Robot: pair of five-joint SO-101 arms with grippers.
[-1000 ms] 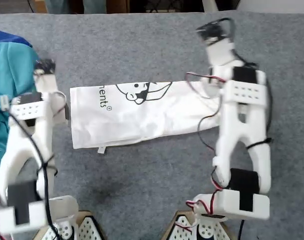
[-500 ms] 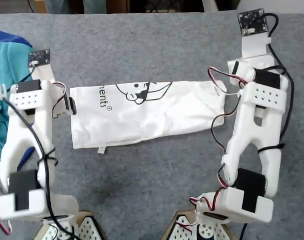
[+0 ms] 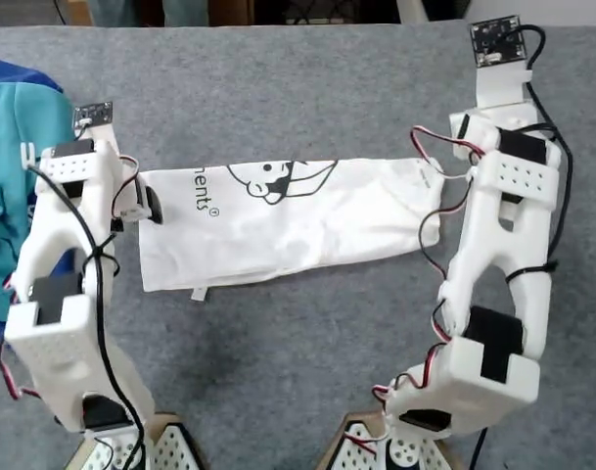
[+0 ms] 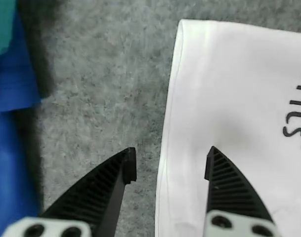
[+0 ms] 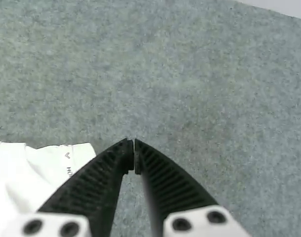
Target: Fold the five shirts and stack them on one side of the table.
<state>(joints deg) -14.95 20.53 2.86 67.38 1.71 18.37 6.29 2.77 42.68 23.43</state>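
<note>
White cloth: one shirt [image 3: 278, 220], folded lengthwise into a long band, print upward, lying flat across the middle of the counter [image 3: 278, 88], which is covered in grey felt. Teal and blue shirts [image 3: 14, 147]: a loose, unfolded heap at the counter's edge beside the left arm [image 3: 68, 245], a strip of bare felt between the heap and the white band. Left jaws: apart, low over the band's short end on that side, one tip above the cloth and the other above bare felt, so the folded edge runs between them. Right arm [image 3: 503, 215]: at the band's opposite end, its jaws together, holding nothing, over bare felt just beside the shirt's corner. Task standing, as judged: one shirt part-folded, no stack begun. Hazards: the left jaws may pinch only the upper layer on closing, so a lift would peel the band open instead of folding it. The right jaws, while pressed together, cannot take their end, and a one-sided lift would skew the band or drag it over the felt. The left arm stands close to the heap and could snag it.
</note>
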